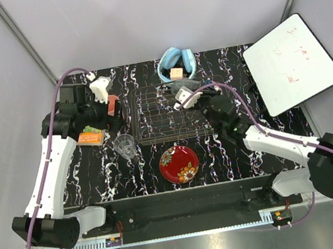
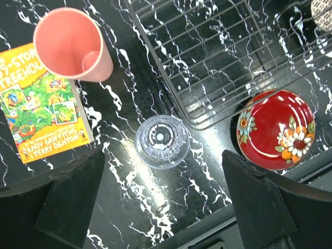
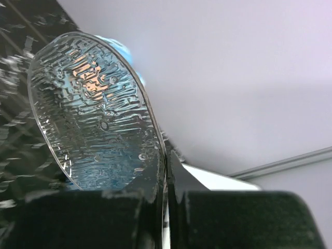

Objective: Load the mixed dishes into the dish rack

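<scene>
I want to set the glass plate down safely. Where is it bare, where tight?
Bare: the left and middle wires of the dish rack; the table between red floral plate and right arm. Tight: the rack's far right corner, by speckled bowl and light blue headphones; left of the rack, among pink cup, booklet and tumbler.

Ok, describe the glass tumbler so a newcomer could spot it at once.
Find the wire dish rack in the middle of the black marbled table. Just off its near-left corner stands the glass tumbler, upright. Unlike the pink cup and the red floral plate nearby, it is see-through.
</scene>
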